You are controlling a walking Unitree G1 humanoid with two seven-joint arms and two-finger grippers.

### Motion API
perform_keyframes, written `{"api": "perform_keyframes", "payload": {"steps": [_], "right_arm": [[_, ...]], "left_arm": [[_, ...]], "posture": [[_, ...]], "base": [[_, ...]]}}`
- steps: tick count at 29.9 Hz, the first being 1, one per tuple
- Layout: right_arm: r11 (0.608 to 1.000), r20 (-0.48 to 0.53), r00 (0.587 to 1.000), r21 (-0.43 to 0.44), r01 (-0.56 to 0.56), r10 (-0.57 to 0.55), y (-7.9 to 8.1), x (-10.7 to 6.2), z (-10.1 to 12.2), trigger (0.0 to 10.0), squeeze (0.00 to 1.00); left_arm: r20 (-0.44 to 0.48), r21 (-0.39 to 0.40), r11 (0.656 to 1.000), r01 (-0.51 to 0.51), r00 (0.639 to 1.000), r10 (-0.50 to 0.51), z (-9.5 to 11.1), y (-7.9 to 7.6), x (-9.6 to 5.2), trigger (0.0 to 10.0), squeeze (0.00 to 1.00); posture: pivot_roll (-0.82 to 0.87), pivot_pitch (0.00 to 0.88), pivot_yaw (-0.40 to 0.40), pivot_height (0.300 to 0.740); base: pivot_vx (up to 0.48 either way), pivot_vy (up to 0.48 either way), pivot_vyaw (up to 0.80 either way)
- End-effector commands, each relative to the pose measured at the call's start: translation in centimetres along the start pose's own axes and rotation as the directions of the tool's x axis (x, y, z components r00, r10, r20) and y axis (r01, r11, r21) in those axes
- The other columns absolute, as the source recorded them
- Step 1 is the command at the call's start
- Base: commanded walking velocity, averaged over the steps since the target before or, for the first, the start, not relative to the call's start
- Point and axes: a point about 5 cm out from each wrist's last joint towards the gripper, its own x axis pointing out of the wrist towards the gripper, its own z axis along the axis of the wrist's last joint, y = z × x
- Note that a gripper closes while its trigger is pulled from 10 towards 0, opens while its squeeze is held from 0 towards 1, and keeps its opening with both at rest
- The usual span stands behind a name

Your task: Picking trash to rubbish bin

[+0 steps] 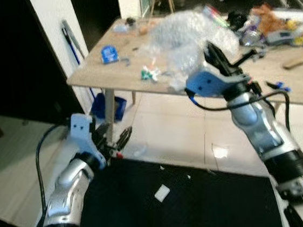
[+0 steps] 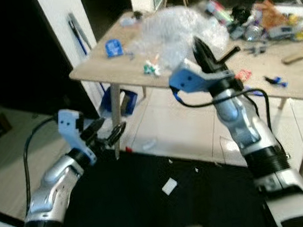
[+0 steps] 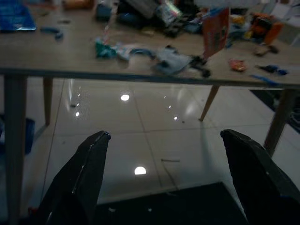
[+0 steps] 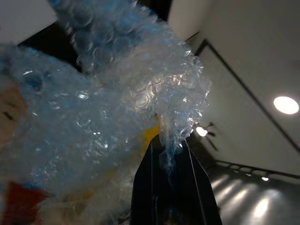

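1. The right gripper point(image 1: 214, 54) is raised to table height with its fingers pointing up and pressed together on a fold of the bubble wrap point(image 1: 187, 36); the right wrist view shows a thin tail of the plastic pinched between the two black fingers point(image 4: 154, 183). Pinching an edge rather than the bulk is probably what lets so large a sheet be lifted at all.
2. The bubble wrap bulges above and beside the gripper, over the near part of the table point(image 1: 109, 74). Whether any of it still rests on the tabletop cannot be told.
3. The bubble wrap is a clear, crumpled, pillowy mass of small air cells that catches the light; it is likely light, springy and prone to slip.
4. The left gripper point(image 2: 106, 133) hangs low beside the table leg point(image 1: 109, 108) with its fingers spread and holding nothing, leaving it free for a second hold.
5. The table is pale wood on slim legs, strewn with small litter: a blue packet point(image 1: 109, 54), a teal scrap point(image 1: 148, 73) and mixed clutter point(image 1: 272, 22) toward the far end.
6. A black mat point(image 1: 172, 209) lies on the glossy tile floor point(image 1: 169, 128). A bin cannot be picked out.
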Motion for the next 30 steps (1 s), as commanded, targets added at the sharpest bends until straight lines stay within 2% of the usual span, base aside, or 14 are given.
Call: {"api": "perform_keyframes", "payload": {"steps": [1, 2, 3, 7, 11, 13, 16, 20, 23, 25, 27, 30], "right_arm": [[0.999, 0.052, 0.999, 0.044, -0.011, 0.009, 0.2, 0.7, 1.5, 10.0, 0.00], [0.995, 0.057, 0.998, 0.094, -0.030, 0.025, 0.6, 0.8, 1.9, 10.0, 0.00], [0.995, 0.057, 0.998, 0.094, -0.030, 0.025, 0.6, 0.8, 1.9, 10.0, 0.00], [0.979, 0.075, 0.990, 0.157, -0.132, 0.122, 2.7, 0.3, 2.7, 10.0, 0.00], [0.964, 0.040, 0.985, 0.201, -0.172, 0.167, 3.6, -0.1, 2.2, 10.0, 0.00], [0.939, -0.017, 0.970, 0.256, -0.232, 0.244, 4.8, -0.8, 1.3, 10.0, 0.00], [0.923, -0.050, 0.960, 0.291, -0.250, 0.276, 5.3, -1.1, 0.8, 10.0, 0.00], [0.857, -0.222, 0.883, 0.423, -0.294, 0.413, 7.1, -3.0, -1.8, 10.0, 0.00], [0.836, -0.312, 0.835, 0.474, -0.276, 0.452, 7.8, -4.2, -3.4, 10.0, 0.00], [0.825, -0.355, 0.808, 0.502, -0.259, 0.470, 8.1, -4.9, -4.2, 10.0, 0.00], [0.825, -0.355, 0.808, 0.502, -0.259, 0.470, 8.1, -4.9, -4.2, 10.0, 0.00], [0.801, -0.389, 0.765, 0.538, -0.263, 0.513, 9.2, -6.1, -4.9, 10.0, 0.00]], "left_arm": [[-0.006, 0.014, 1.000, -0.003, 1.000, 0.003, 0.1, 0.1, 0.1, 10.0, 0.00], [-0.005, 0.014, 1.000, -0.004, 1.000, 0.004, 0.1, 0.1, 0.2, 10.0, 0.00], [-0.005, 0.014, 1.000, -0.004, 1.000, 0.004, 0.1, 0.1, 0.2, 10.0, 0.00], [-0.001, 0.014, 1.000, -0.006, 1.000, 0.006, 0.1, 0.1, 0.1, 10.0, 0.00], [-0.001, 0.014, 1.000, -0.006, 1.000, 0.006, 0.1, 0.1, 0.1, 10.0, 0.00], [-0.002, 0.014, 1.000, -0.004, 1.000, 0.004, 0.1, 0.1, 0.0, 10.0, 0.00], [-0.003, 0.014, 1.000, -0.003, 1.000, 0.003, 0.1, 0.1, 0.0, 10.0, 0.00], [-0.007, 0.013, 1.000, 0.001, 1.000, -0.001, 0.0, 0.1, 0.0, 10.0, 0.00], [-0.011, 0.011, 1.000, 0.003, 1.000, -0.003, 0.0, 0.1, 0.0, 10.0, 0.00], [-0.014, 0.010, 1.000, 0.005, 1.000, -0.004, -0.1, 0.1, -0.1, 10.0, 0.00], [-0.014, 0.010, 1.000, 0.005, 1.000, -0.004, -0.1, 0.1, -0.1, 10.0, 0.00], [-0.019, 0.010, 1.000, 0.007, 1.000, -0.007, -0.1, 0.0, -0.1, 10.0, 0.00]], "posture": [[-0.14, 0.000, 0.012, 0.740], [-0.14, 0.000, 0.010, 0.740], [-0.14, 0.000, 0.010, 0.740], [-0.14, 0.000, 0.009, 0.740], [-0.14, 0.000, 0.010, 0.740], [-0.14, 0.000, 0.012, 0.740], [-0.14, 0.000, 0.013, 0.740], [-0.14, 0.000, 0.014, 0.740], [-0.14, 0.000, 0.013, 0.740], [-0.14, 0.000, 0.013, 0.740], [-0.14, 0.000, 0.013, 0.740], [-0.13, 0.000, 0.013, 0.740]], "base": [[0.000, 0.000, 0.00], [0.000, 0.000, 0.00], [0.000, 0.000, 0.00], [0.000, 0.000, 0.00], [0.000, 0.000, 0.00], [0.000, 0.000, 0.00], [0.000, 0.000, 0.00], [0.000, 0.000, 0.00], [0.000, 0.000, 0.00], [-0.127, 0.000, 0.00], [-0.255, 0.000, 0.00], [-0.335, 0.000, 0.00]]}}
